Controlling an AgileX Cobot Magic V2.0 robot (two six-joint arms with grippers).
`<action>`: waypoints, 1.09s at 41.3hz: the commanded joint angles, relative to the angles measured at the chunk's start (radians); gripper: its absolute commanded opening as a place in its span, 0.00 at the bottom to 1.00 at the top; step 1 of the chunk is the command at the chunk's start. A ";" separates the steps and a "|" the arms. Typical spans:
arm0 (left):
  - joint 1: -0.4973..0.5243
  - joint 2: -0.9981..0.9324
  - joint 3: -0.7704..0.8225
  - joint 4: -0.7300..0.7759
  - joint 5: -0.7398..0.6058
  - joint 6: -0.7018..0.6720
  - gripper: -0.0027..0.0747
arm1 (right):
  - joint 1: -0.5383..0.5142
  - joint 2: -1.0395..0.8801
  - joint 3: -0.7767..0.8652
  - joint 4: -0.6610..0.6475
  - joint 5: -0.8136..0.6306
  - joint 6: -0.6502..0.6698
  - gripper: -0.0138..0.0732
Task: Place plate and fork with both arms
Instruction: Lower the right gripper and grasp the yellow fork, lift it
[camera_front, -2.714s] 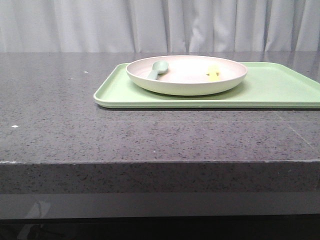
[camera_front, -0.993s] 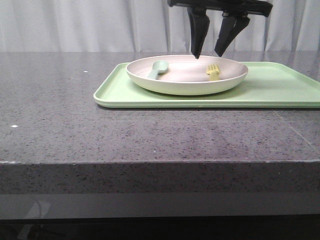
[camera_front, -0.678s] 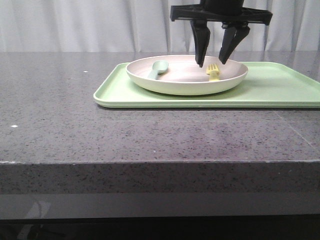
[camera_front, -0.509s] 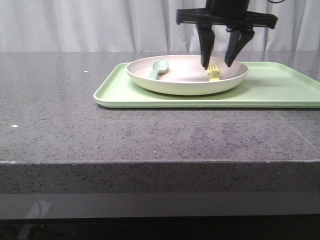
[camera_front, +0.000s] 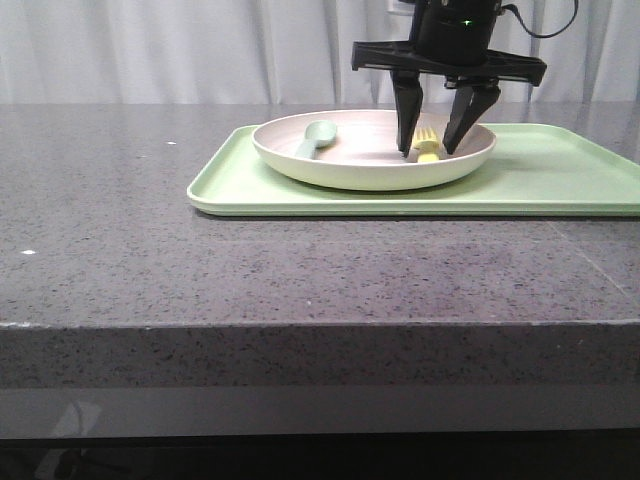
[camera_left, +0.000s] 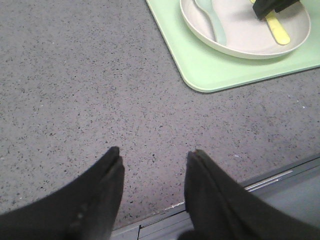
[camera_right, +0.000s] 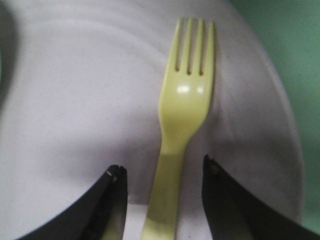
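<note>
Right end effector has dropped into the plate, fingers spread astride the fork handle at plate's 3 o'clock, unclosed; fork grasp looks imminent.

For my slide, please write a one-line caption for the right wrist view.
Right hand open, its fingers straddling the yellow fork lying on the plate.

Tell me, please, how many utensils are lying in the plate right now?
2. The fork lies in the plate's right half, between the right gripper's open fingers; the spoon lies in its left half. None seems hidden.
</note>
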 joint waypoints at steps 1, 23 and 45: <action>-0.008 -0.002 -0.023 -0.003 -0.064 -0.008 0.43 | -0.007 -0.062 -0.033 0.002 -0.047 0.010 0.59; -0.008 -0.002 -0.023 -0.003 -0.064 -0.008 0.43 | -0.007 -0.052 -0.033 -0.001 0.003 0.010 0.36; -0.008 -0.002 -0.023 -0.003 -0.064 -0.008 0.43 | -0.007 -0.062 -0.194 -0.004 0.166 0.000 0.26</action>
